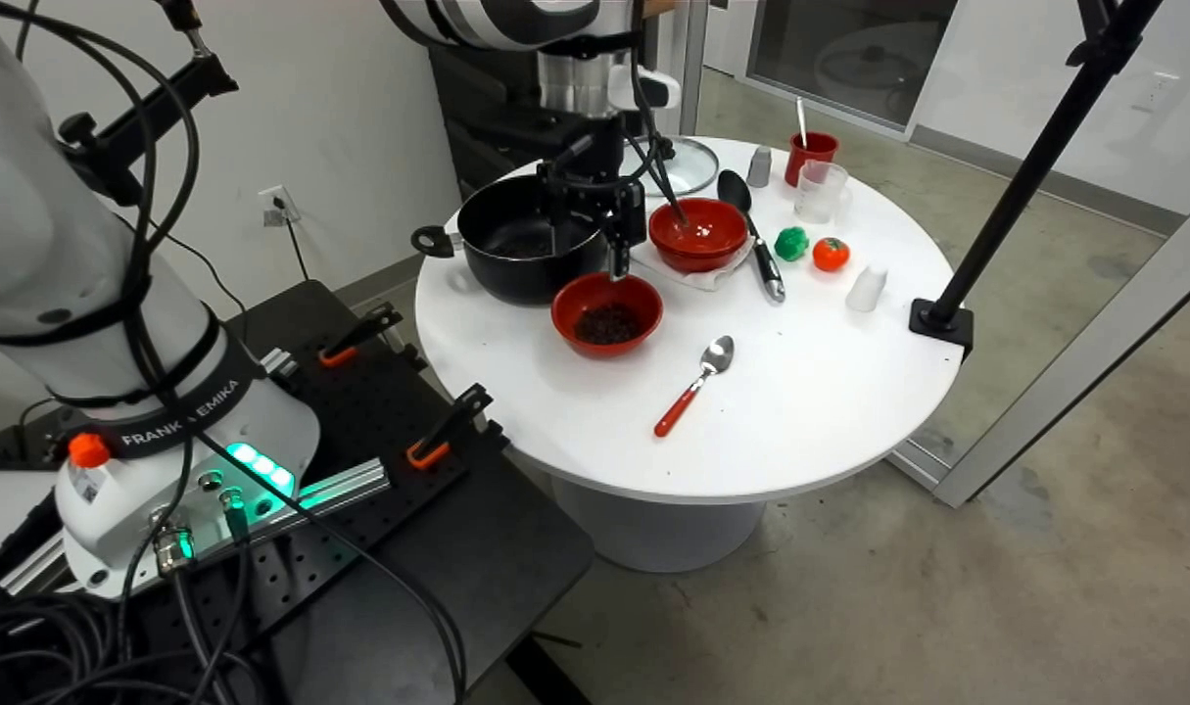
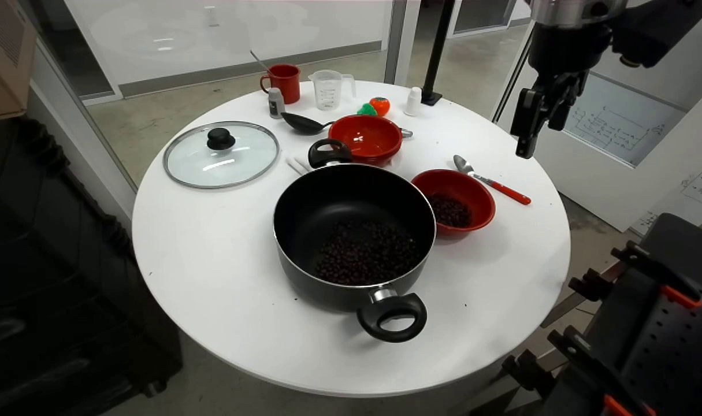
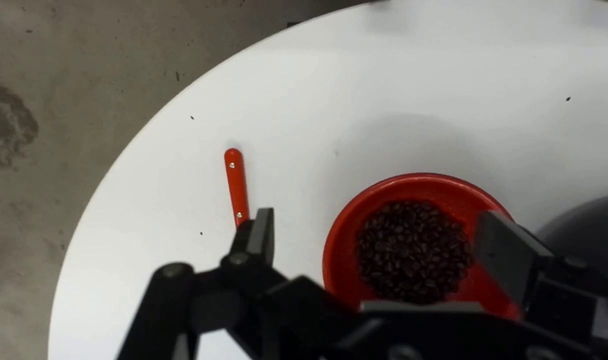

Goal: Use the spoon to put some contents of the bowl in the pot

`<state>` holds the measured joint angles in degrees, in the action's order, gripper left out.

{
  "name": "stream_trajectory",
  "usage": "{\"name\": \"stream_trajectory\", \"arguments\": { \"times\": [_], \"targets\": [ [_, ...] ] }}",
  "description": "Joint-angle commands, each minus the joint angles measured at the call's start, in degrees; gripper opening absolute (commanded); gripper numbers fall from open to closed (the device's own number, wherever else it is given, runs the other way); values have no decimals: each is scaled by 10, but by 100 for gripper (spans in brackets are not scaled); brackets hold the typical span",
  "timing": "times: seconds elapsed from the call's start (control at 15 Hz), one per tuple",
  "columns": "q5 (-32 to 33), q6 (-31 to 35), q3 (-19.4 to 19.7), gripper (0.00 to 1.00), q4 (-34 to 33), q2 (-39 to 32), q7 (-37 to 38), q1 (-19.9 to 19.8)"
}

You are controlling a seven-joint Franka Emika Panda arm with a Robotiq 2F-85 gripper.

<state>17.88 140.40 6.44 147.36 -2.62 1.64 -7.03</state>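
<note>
The spoon with a red handle (image 1: 681, 405) lies on the white table beside the red bowl (image 1: 595, 346). In the wrist view only the spoon's handle (image 3: 236, 182) shows; its head is hidden behind a finger. The bowl (image 3: 340, 240) holds dark beans. The black pot (image 2: 313, 292) stands next to the bowl (image 2: 485, 199) and holds a layer of dark beans. My gripper (image 3: 376, 220) is open and empty, in the air above the table, with its fingers spread across the bowl in the wrist view. The gripper also shows in both exterior views (image 1: 587, 252) (image 2: 541, 140).
Stacked red bowls (image 2: 365, 137) stand on a cloth behind the pot. A glass lid (image 2: 244, 164), a black ladle (image 1: 766, 264), a red mug (image 2: 285, 84), a measuring cup (image 2: 327, 89), shakers, a toy tomato (image 1: 831, 255) and a green toy (image 1: 791, 244) stand or lie farther off.
</note>
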Motion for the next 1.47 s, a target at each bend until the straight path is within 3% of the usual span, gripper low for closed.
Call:
{"name": "stream_trajectory", "arguments": {
  "times": [0.0,0.53,0.8,0.87,0.93,1.0,1.13,1.27,1.4],
  "targets": [
    [-20,9,25,100,-10,-15,-10,-21],
    [75,9,78,100,-66,-98,6,-48],
    [117,100,96,100,-94,-148,11,-44],
    [94,141,90,100,-89,-156,-9,-50],
    [2,169,55,100,-78,-156,-69,-76],
    [62,124,92,100,-80,-142,-18,-43],
    [12,153,76,100,-79,-157,-53,-52],
    [6,157,73,100,-79,-159,-57,-55],
    [77,183,105,100,-62,-148,-35,-25]
  ]
}}
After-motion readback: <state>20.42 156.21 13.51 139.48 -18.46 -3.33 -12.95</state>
